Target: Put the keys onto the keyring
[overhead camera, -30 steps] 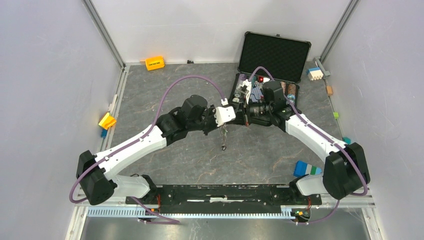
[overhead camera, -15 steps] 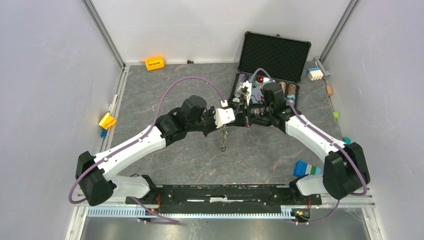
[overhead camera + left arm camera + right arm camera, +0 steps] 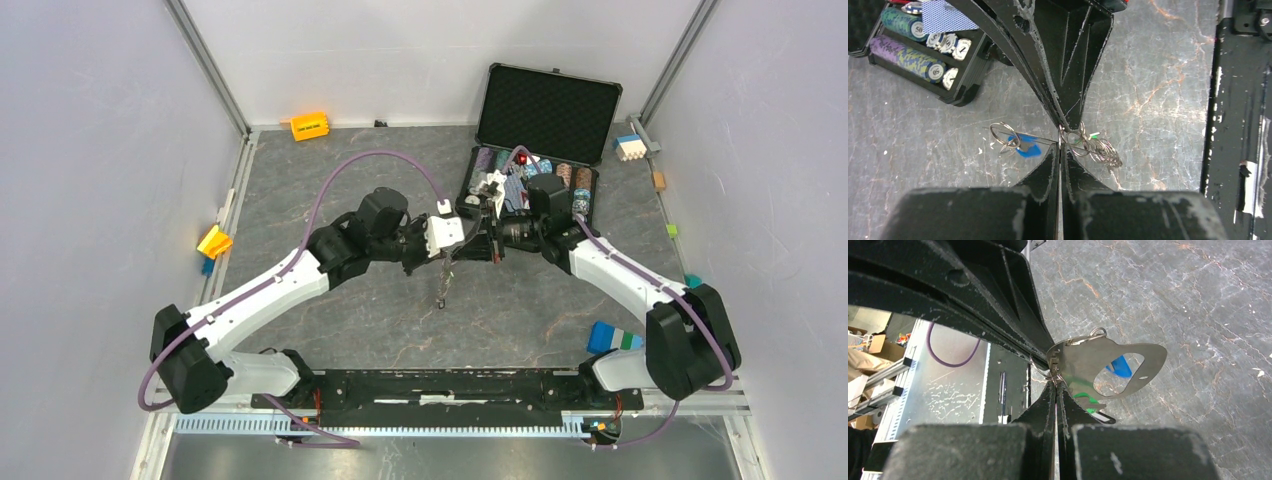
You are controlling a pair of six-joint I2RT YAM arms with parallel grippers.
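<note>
The keyring [image 3: 1075, 360] hangs over the middle of the table [image 3: 300, 190]. The left claw [image 3: 1060, 138] and the right claw [image 3: 1054, 381] are both clamped on it, tips meeting. The case [image 3: 545, 105] edge is near.

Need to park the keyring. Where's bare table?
Free: the table between orange block and left arm's cable; also the strip between dangling chain and base rail. Crowded: by the open case, where left gripper and right gripper pinch the keyring.

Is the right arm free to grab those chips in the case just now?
Probably not: the chips lie near and uncovered, but the right gripper is shut on the keyring.
</note>
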